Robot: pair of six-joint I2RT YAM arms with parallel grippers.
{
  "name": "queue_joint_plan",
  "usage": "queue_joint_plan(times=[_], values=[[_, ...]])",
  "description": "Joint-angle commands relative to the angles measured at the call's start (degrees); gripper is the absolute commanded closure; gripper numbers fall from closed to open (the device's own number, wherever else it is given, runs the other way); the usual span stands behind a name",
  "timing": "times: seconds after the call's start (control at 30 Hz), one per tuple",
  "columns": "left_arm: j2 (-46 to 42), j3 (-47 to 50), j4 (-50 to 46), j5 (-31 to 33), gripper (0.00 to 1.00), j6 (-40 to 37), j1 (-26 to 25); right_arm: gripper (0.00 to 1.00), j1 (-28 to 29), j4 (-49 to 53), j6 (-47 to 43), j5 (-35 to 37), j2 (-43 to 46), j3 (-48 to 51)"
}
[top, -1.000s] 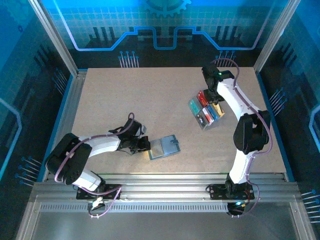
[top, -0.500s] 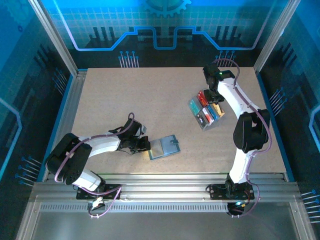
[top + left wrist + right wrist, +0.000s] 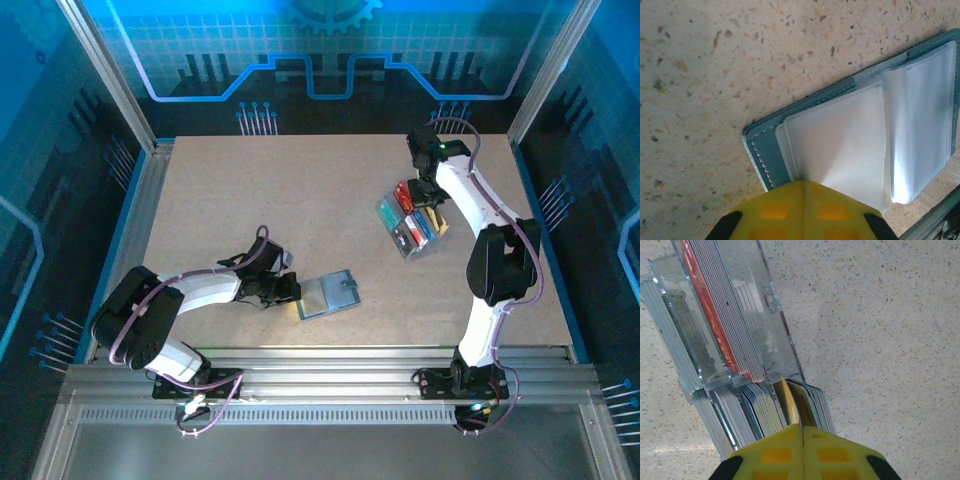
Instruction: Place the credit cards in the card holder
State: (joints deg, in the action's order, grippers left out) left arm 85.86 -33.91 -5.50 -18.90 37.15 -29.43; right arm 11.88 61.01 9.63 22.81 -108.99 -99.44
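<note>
Clear tray point(image 3: 776, 325) holds credit cards point(image 3: 722, 310); right hand point(image 3: 801, 432) pinches yellow card point(image 3: 789, 402), left hand point(image 3: 802, 187) closed at card holder point(image 3: 840, 140).

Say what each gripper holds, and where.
Right gripper pinches a yellow card by its top edge. Left gripper seems to clamp the card holder at its sleeve edge.
</note>
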Motion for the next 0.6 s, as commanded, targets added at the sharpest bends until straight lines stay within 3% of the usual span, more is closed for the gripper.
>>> queue_joint_plan(times=[0.0, 0.57], values=[[0.2, 1.1, -3.6, 1.9, 1.0, -0.2, 0.0, 0.96, -0.8, 1.4, -0.6, -1.5, 0.1, -1.6], [0.0, 1.1, -4.0, 2.2, 1.0, -0.3, 0.0, 1.0, 1.0, 4.7, -1.1, 2.0, 2.0, -5.5]])
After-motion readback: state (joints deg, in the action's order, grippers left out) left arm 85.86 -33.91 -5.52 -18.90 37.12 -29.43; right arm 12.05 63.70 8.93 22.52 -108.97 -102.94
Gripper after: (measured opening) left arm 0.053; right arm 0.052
